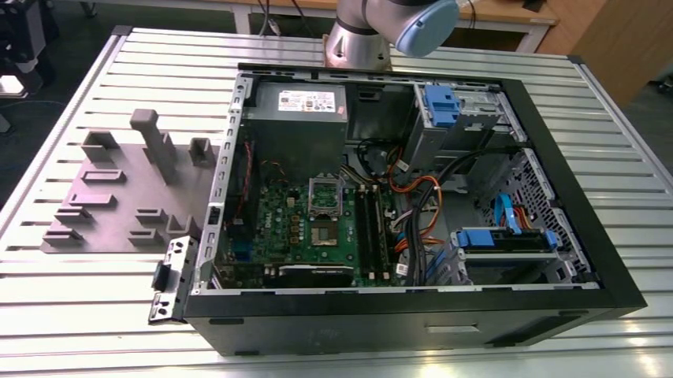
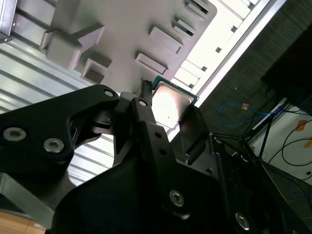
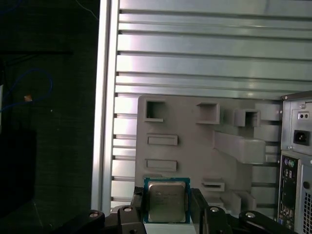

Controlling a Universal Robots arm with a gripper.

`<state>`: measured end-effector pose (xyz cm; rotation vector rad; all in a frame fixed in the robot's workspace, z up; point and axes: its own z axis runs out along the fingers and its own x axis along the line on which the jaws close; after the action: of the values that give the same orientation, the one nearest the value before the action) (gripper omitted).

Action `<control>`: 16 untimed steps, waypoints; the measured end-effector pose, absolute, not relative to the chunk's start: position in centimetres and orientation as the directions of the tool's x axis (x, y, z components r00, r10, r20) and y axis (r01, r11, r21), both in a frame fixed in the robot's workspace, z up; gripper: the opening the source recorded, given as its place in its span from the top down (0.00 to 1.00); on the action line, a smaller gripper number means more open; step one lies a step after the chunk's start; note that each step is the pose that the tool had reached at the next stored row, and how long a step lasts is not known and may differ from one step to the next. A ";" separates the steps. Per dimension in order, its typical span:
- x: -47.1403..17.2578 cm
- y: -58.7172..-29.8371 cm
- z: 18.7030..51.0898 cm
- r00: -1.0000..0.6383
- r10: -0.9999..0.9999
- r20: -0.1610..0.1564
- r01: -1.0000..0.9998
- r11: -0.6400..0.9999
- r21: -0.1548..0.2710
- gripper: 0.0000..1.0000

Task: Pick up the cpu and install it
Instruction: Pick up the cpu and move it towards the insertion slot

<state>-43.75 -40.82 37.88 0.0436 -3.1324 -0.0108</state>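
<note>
- Clamping the cpu (image 3: pixel 165 204) by two opposite edges, the fingers (image 3: pixel 196 207) were closed on it in the first wrist view.
- The cpu showed against the grey fixture plate's (image 3: pixel 195 146) edge, over the slatted worktop (image 3: pixel 195 58).
- The open computer case (image 1: pixel 368 331) sat mid-frame in the exterior view.

Black gripper (image 3: pixel 166 207), jaws clamped on the cpu's (image 3: pixel 166 197) two opposite edges

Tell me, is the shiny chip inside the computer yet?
Out. The gripper grips the cpu over the grey tray, outside the computer case.
</note>
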 end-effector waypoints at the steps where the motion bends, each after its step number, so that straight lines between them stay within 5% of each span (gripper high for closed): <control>1: -43.7 -40.8 37.9 -1.000 -0.028 0.009 -0.028 1.000 0.007 0.53; 16: -43.5 -41.1 37.9 -1.000 -0.028 0.009 -0.028 1.000 0.007 0.53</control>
<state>-43.53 -41.13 37.89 0.0438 -3.1322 -0.0108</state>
